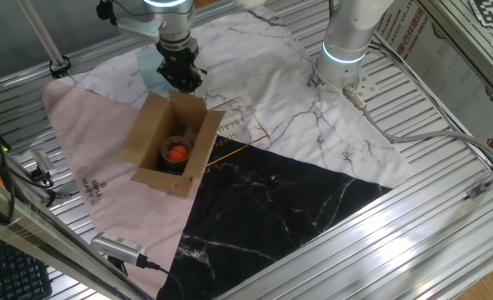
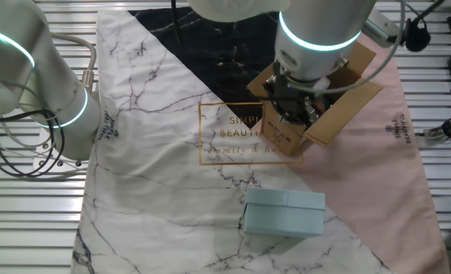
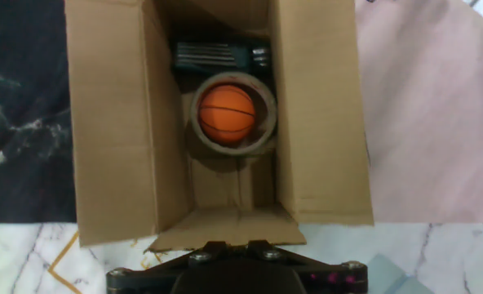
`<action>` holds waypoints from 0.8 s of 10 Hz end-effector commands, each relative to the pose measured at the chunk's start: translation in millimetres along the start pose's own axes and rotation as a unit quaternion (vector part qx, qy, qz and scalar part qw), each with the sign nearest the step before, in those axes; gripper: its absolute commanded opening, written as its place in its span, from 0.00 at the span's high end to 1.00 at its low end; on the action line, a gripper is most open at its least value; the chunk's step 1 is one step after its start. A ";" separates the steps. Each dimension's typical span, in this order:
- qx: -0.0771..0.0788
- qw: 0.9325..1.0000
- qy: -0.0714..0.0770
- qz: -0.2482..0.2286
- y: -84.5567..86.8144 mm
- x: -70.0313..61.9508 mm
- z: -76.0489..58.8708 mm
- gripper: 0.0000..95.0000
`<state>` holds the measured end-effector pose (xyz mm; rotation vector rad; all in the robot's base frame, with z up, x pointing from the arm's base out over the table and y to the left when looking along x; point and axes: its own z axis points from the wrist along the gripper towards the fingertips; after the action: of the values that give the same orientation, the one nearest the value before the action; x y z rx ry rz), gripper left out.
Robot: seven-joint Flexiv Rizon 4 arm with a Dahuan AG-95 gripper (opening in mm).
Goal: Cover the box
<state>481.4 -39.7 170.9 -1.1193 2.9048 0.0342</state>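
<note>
The brown cardboard box (image 1: pixel 151 137) stands open on the cloth, its flaps spread outward. It also shows in the other fixed view (image 2: pixel 340 103) and in the hand view (image 3: pixel 111 122). Inside are an orange ball (image 3: pixel 227 113) resting in a tape roll (image 3: pixel 262 135) and a dark object (image 3: pixel 217 57) behind them. My gripper (image 1: pixel 182 77) hovers right at the box's short flap (image 3: pixel 225 224) on the white-cloth side. The fingertips (image 3: pixel 213 247) sit close together with no visible gap and nothing seen between them.
A teal lidded box (image 2: pixel 284 213) lies on the white marble cloth beside my gripper, and shows in both fixed views (image 1: pixel 149 71). A second robot arm (image 1: pixel 351 37) stands at the cloth's edge. Cables (image 1: pixel 413 125) and tools (image 1: pixel 117 247) lie on the slatted table around the cloth.
</note>
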 end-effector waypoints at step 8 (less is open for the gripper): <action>0.002 1.000 0.004 0.010 4.7 -19.3 2.8 1.00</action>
<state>493.4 -22.4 168.5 -1.0889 2.9234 0.0260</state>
